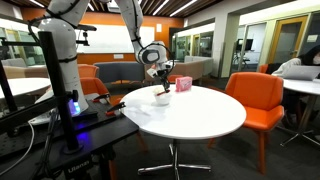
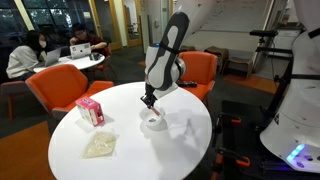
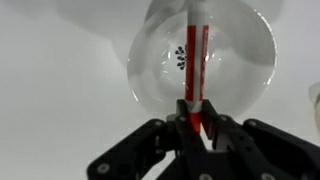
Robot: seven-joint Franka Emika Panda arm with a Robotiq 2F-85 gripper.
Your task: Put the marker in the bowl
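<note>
**Exterior view.** The gripper (image 1: 159, 80) hangs directly above the bowl (image 1: 162, 97), which sits on the round white tabletop (image 1: 205, 122). A pink box (image 1: 183, 85) stands some way behind the bowl. The marker is too small to confirm here.

**Exterior view.** The gripper (image 2: 149, 101) is low over the bowl (image 2: 153, 122). The pink box (image 2: 90, 110) and a pale crumpled item (image 2: 100, 146) lie well apart from it. Orange chairs (image 2: 60, 88) surround the table in an open office lounge.

**Wrist view.** The gripper (image 3: 196, 125) has its fingers clamped on one end of the marker (image 3: 195, 60). The red shaft reaches across the interior of the bowl (image 3: 245, 70). Judgement: it is held centred so that a release drops it inside the rim. Release is not yet made.
</note>
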